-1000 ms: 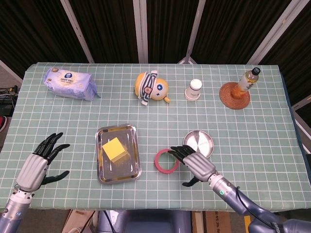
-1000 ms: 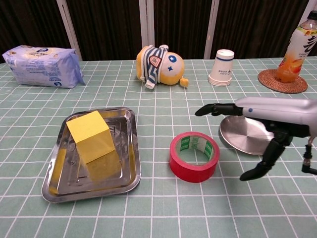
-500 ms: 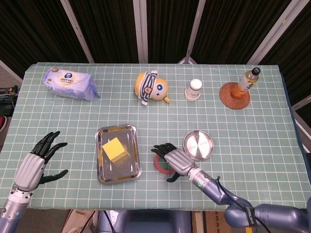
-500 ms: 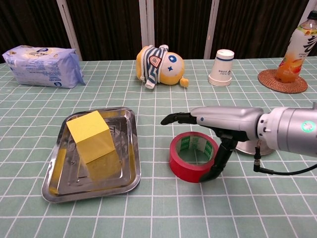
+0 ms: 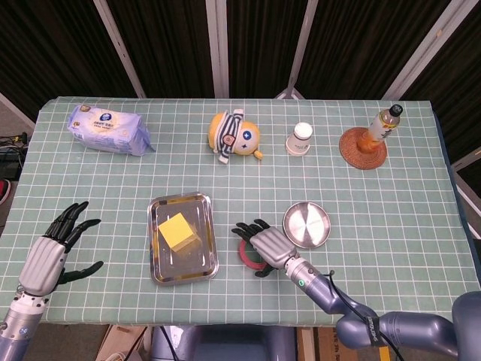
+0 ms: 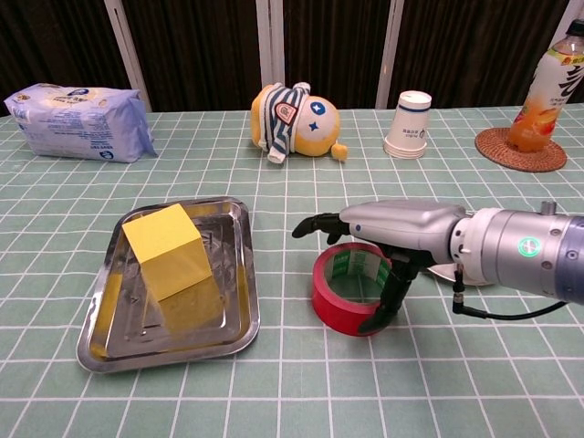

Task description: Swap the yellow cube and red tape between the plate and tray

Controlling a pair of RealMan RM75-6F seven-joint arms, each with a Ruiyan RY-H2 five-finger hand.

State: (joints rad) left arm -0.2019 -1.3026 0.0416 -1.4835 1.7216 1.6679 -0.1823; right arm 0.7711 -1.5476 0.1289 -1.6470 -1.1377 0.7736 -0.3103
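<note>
The yellow cube (image 5: 177,230) (image 6: 169,250) sits in the steel tray (image 5: 189,265) (image 6: 230,228) at the front left. The red tape (image 5: 246,254) (image 6: 339,306) lies flat on the table between the tray and the round steel plate (image 5: 307,224). My right hand (image 5: 264,245) (image 6: 394,222) hovers right over the tape with its fingers stretched out above the roll and the thumb hanging down past the roll's near right side; it holds nothing. My left hand (image 5: 51,256) rests open near the table's front left corner, apart from everything.
Along the back stand a pack of wipes (image 5: 107,128), a lying plush toy (image 5: 235,135), an upturned paper cup (image 5: 301,139) and a drink bottle (image 5: 382,125) on a woven coaster. The right hand hides most of the plate in the chest view.
My right hand has travelled left from beside the plate to above the red tape and dropped closer to it. The left hand drifted slightly. Tape and cube have stayed put.
</note>
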